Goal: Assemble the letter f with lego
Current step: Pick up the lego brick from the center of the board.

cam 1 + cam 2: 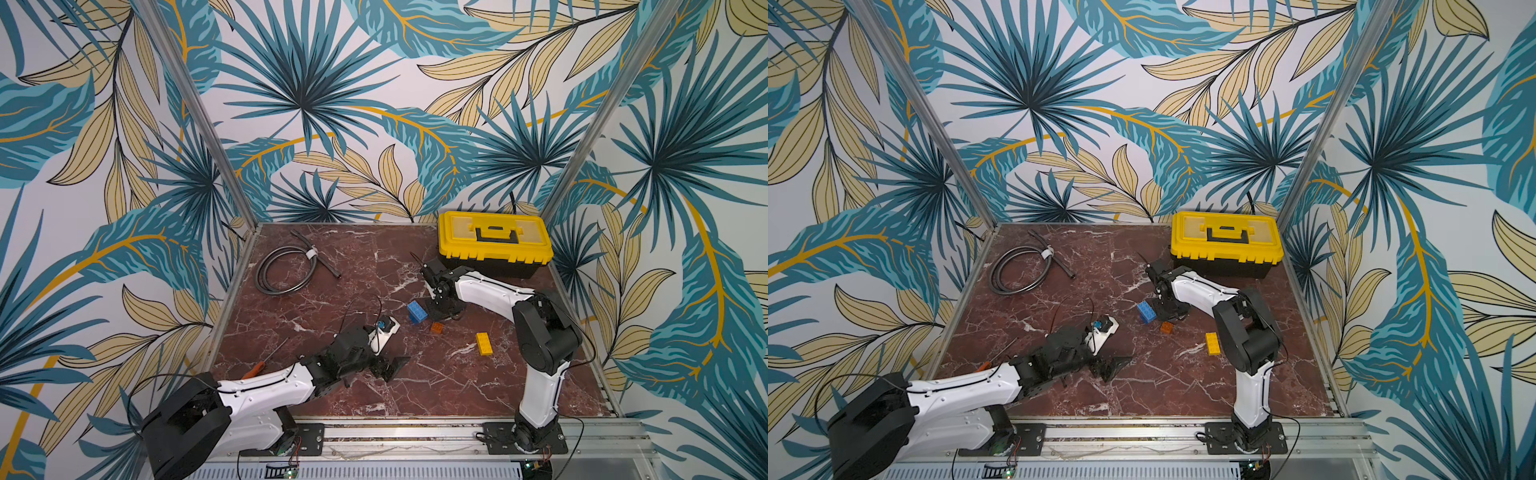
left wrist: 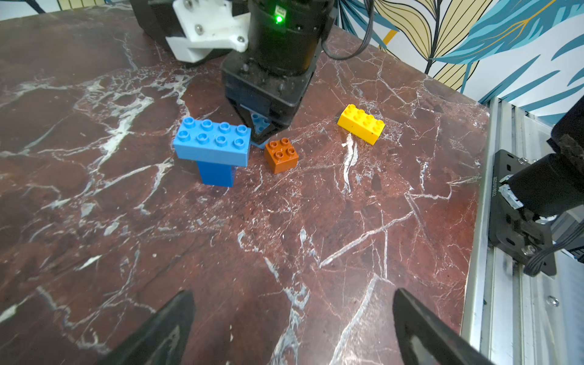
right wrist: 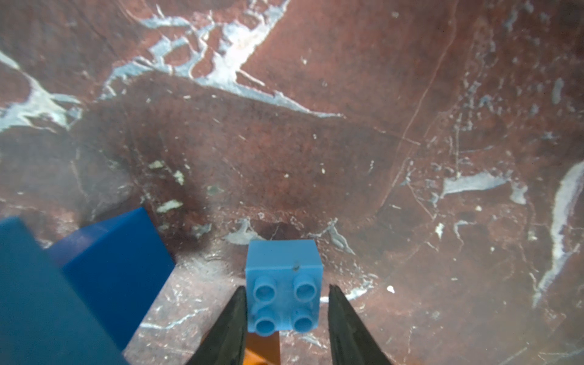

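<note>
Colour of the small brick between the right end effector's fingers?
Light blue. The brick shows best in the right wrist view.

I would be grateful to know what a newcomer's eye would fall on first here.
Probably the bright yellow toolbox at the far right corner of the table, against loud leaf-print walls. Next, mid-table, the blue T-shaped brick stack, with the right tool straddling a small blue brick beside it.
</note>
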{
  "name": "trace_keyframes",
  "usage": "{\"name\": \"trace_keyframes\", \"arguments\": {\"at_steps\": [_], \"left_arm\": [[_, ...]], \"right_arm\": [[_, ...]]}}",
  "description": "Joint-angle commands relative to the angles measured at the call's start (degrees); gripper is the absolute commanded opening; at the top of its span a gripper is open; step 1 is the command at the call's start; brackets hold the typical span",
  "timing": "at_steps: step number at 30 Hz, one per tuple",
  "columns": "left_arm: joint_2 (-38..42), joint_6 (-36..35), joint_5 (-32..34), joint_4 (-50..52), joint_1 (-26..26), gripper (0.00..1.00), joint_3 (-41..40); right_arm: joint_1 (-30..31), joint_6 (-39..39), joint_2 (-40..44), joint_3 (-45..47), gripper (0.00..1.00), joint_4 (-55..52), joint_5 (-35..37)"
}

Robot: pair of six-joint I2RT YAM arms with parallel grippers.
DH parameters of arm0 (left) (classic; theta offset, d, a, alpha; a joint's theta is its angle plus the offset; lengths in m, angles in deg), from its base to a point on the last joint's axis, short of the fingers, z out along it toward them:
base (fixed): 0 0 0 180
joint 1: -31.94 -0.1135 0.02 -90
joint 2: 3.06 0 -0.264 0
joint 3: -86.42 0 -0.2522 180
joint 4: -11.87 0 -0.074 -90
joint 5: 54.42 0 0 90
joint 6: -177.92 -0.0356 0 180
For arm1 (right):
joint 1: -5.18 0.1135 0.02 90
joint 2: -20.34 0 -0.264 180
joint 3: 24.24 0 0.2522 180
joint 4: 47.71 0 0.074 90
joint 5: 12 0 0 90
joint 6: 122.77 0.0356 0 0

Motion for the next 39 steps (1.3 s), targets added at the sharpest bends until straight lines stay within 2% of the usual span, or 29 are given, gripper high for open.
{"name": "trace_keyframes", "arguments": {"at_steps": [1, 5, 19, 31, 39], "left_arm": [[3.6, 1.3, 2.4, 0.1, 0.3, 1.0, -2.7], [6.8, 1.9, 5.7, 0.0, 0.3, 1.0, -5.1], [14.7, 3.2, 9.8, -0.1, 0.2, 0.99, -9.9], [13.1, 2.5, 8.0, -0.2, 0.2, 0.99, -9.2], [13.5, 1.5, 7.6, -0.5, 0.3, 0.99, -9.5]], "right_arm": [[-0.3, -0.5, -1.5, -0.6, 0.43, 0.2, -0.9], [-0.3, -0.7, -1.8, -1.1, 0.42, 0.0, -1.2], [-0.3, -2.2, -1.8, -3.1, 0.34, -2.5, -1.3], [-0.3, -4.7, 2.9, -7.7, 0.33, -9.1, -0.1], [0.7, -7.3, 5.3, -11.6, 0.32, -12.7, -2.2]]}}
